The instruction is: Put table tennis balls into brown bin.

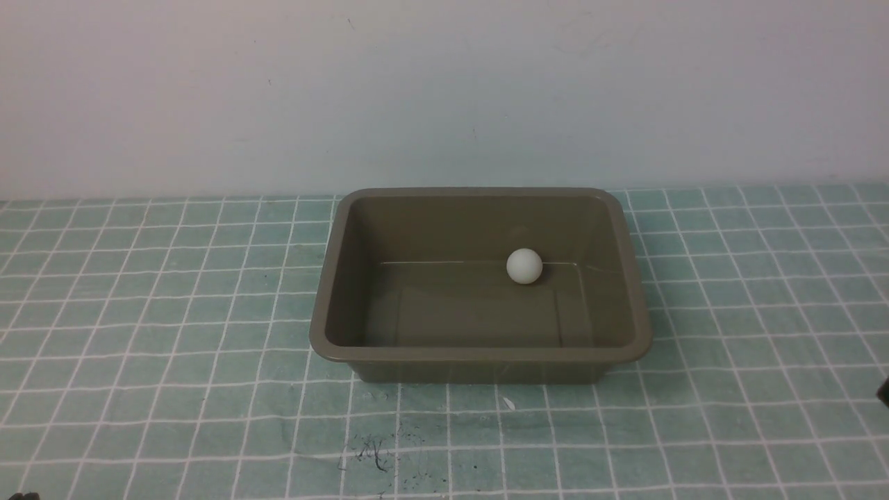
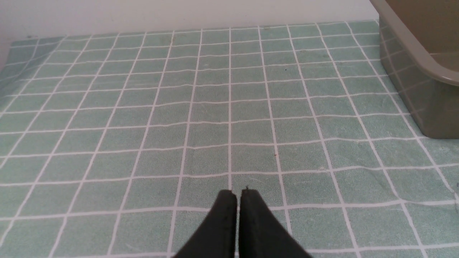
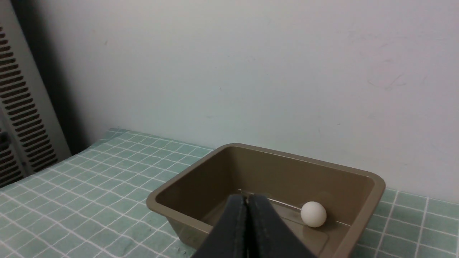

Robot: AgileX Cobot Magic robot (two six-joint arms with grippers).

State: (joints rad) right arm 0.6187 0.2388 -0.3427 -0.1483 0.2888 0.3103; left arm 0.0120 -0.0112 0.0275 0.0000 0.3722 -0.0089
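Front view: the table tennis ball [image 1: 524, 266] sits inside the brown bin [image 1: 479, 355], by its far wall. Left wrist: my left end effector [image 2: 238, 195] is pressed together, empty, over the table [image 2: 143, 125]. Right wrist: my right end effector [image 3: 246, 199] is pressed together too, empty, facing the bin.

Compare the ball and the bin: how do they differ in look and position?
The ball is white and round; the bin is olive-brown and rectangular. The ball is far smaller than the bin. The ball lies inside the bin, near its back wall; the bin stands on the checked cloth. Both look smooth.
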